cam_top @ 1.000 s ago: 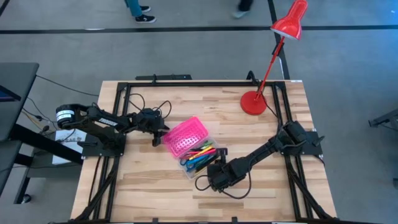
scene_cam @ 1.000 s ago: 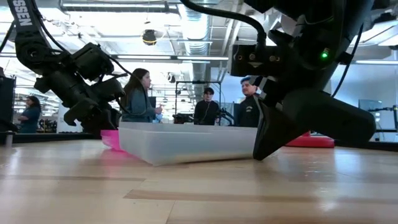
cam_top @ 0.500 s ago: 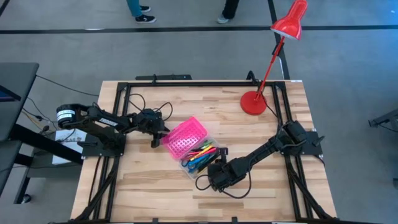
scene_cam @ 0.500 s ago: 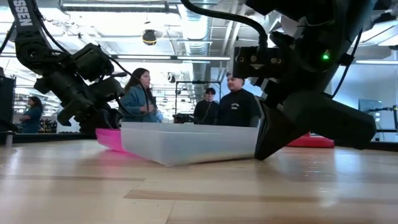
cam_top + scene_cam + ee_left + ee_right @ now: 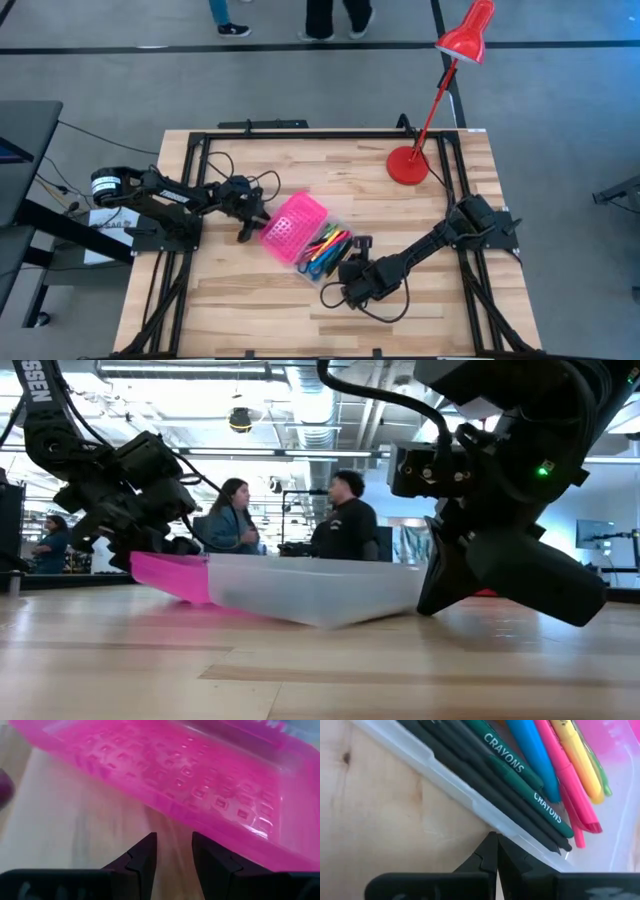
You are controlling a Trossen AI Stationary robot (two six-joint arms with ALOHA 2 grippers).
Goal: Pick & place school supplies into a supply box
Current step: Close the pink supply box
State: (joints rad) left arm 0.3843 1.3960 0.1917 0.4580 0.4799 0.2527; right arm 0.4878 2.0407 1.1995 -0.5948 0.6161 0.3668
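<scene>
The supply box lies open mid-table: its pink lid (image 5: 293,227) spreads to the left of the clear base (image 5: 330,252). The base holds orange, blue, yellow, green and pink pens (image 5: 555,775). I cannot make out scissors. My left gripper (image 5: 246,232) is at the lid's left edge with its fingers a little apart, and the pink lid (image 5: 210,785) fills its wrist view. My right gripper (image 5: 348,270) is shut at the base's near-right long wall. My left gripper (image 5: 174,837) stands low at the lid's outer edge (image 5: 240,852), coming from the table's left; whether a fingertip touches the lid I cannot tell. My right gripper (image 5: 496,839) has its shut fingertips against the outside of the clear base's long wall (image 5: 470,805). It comes low from the table's near right, across that wall. The box rests flat on the table.
A red lamp stands with its base (image 5: 407,165) at the far right of the table and its head (image 5: 467,32) beyond the far edge. Black frame rails (image 5: 300,133) run round the table. A cable (image 5: 375,310) loops by the right arm. People stand in the room behind.
The box has turned a little on the table, and in the low view its pink lid now reaches farther to the left. My left gripper has moved slightly toward the near edge alongside the lid. My right gripper has stayed shut at the base's wall and shifted a little rightward.
</scene>
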